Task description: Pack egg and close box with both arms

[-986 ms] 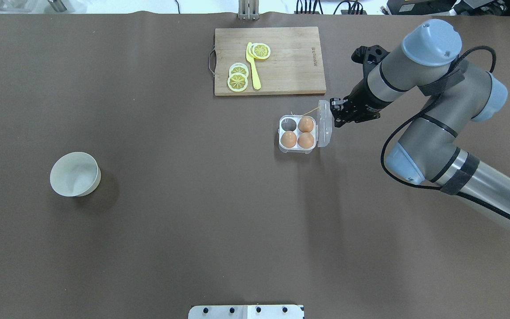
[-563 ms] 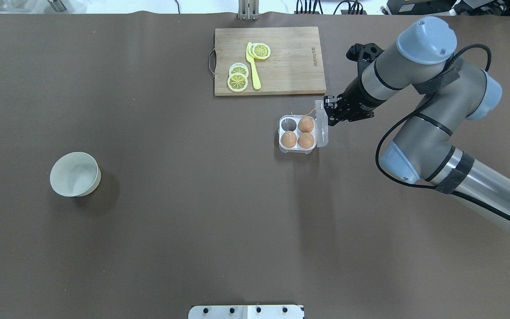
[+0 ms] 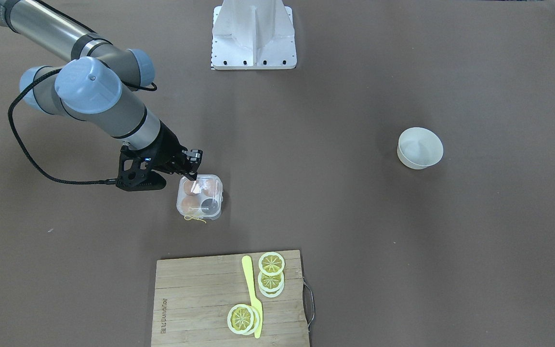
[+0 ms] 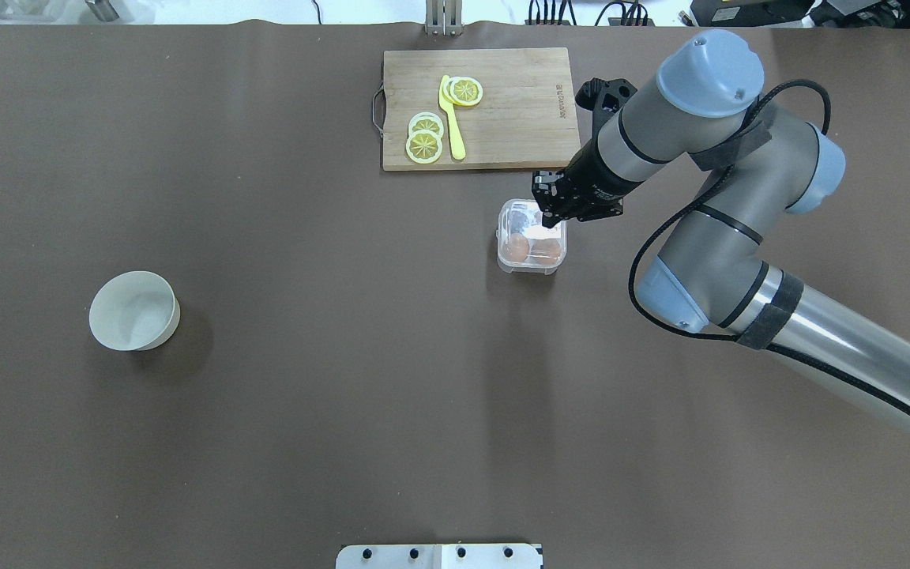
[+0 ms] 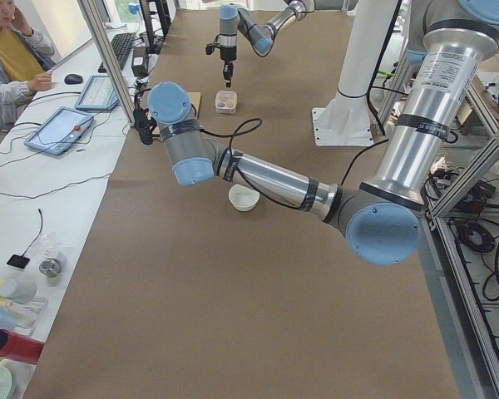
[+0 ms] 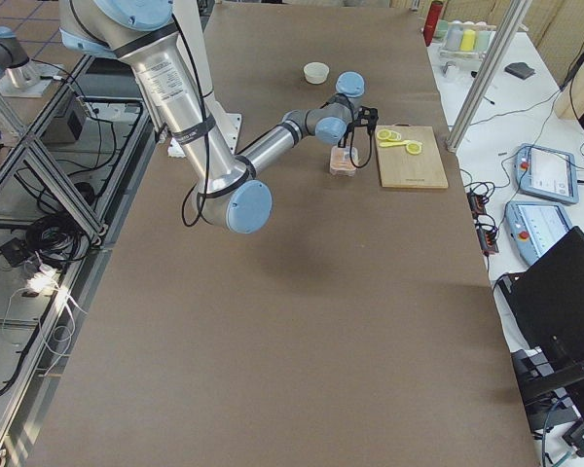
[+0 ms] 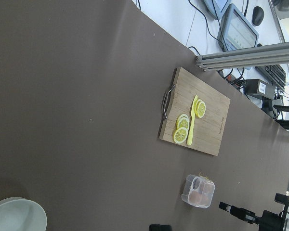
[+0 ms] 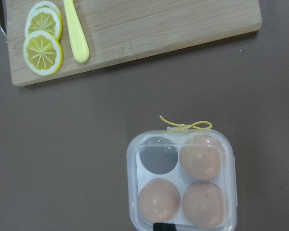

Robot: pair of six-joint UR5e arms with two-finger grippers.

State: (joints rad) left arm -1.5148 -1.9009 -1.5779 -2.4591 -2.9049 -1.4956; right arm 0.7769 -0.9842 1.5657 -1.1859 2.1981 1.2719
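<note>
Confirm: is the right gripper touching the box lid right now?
Cannot tell. Overhead view, right gripper overlaps the far right corner of the box, but height is unreadable; the right wrist view shows only a fingertip sliver at the box's edge.

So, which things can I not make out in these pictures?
Whether the box lid is latched: it is clear plastic, and no catch shows in the right wrist view.
The right gripper, open or shut: small and dark in the overhead view.
The left gripper, open or shut: tiny, in the exterior left view only.
</note>
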